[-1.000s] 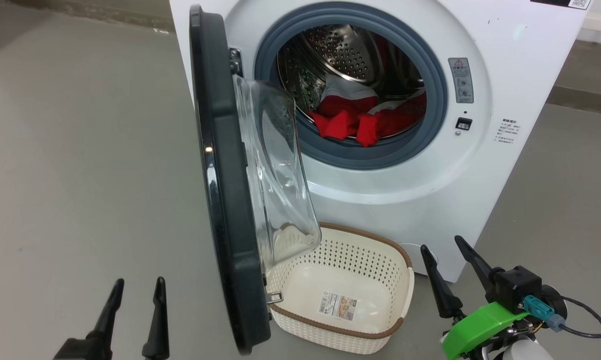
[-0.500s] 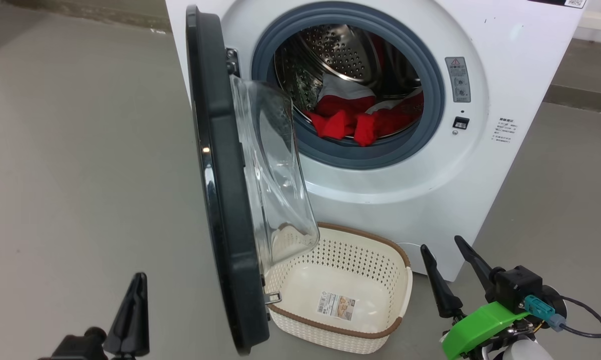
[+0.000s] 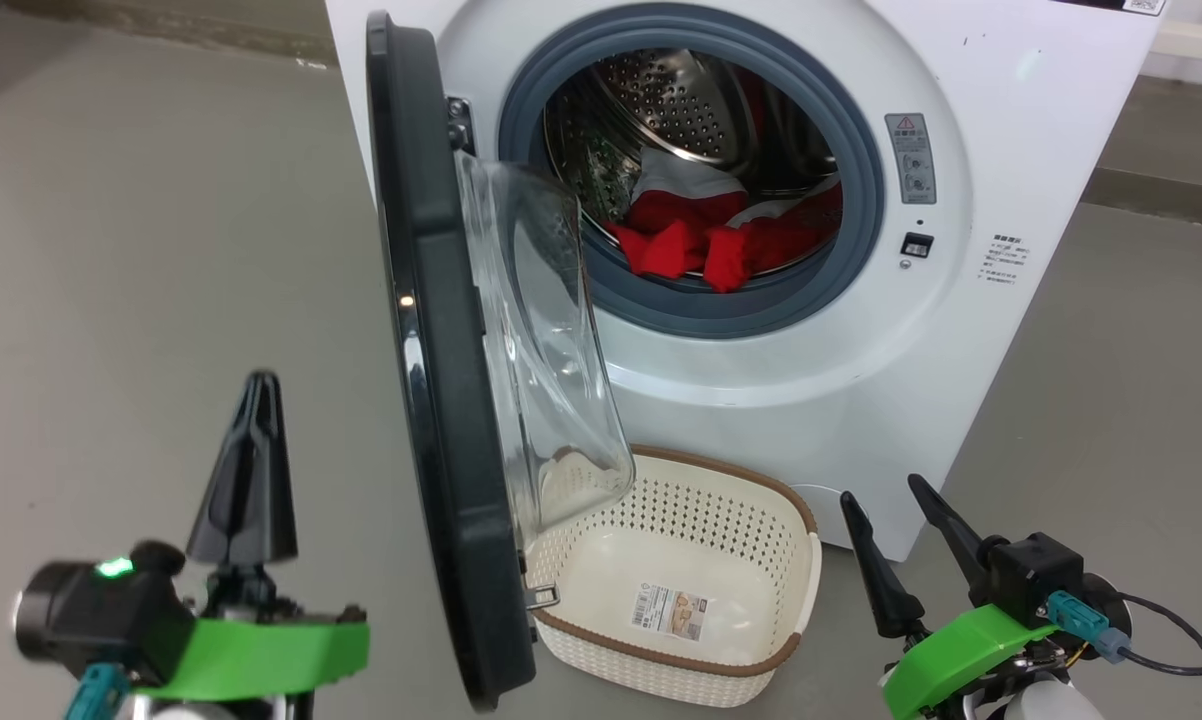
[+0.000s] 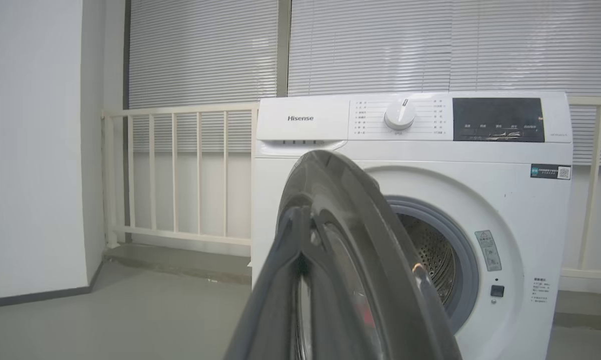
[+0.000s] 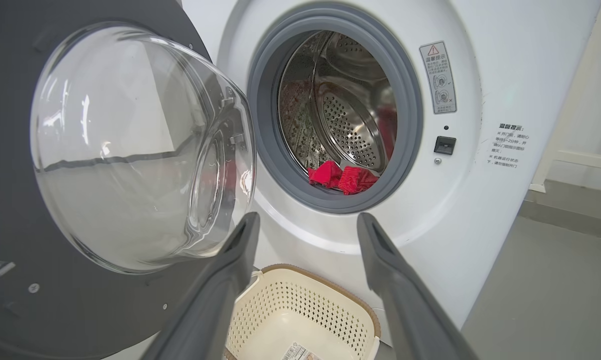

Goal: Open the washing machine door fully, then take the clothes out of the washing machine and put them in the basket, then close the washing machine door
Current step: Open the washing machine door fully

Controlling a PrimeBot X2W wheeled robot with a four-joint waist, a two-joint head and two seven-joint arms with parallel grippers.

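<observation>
One washing machine door [image 3: 431, 350] stands upright, edge-on, bulging rightward.

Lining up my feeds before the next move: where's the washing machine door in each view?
Head view: washing machine door edge-on, left of centre.
Left wrist view: dark rim at lower centre, behind the left pincer.
Right wrist view: left half, glass bowl facing the camera.
Shared landmark: warning label right of the grey ring.
</observation>
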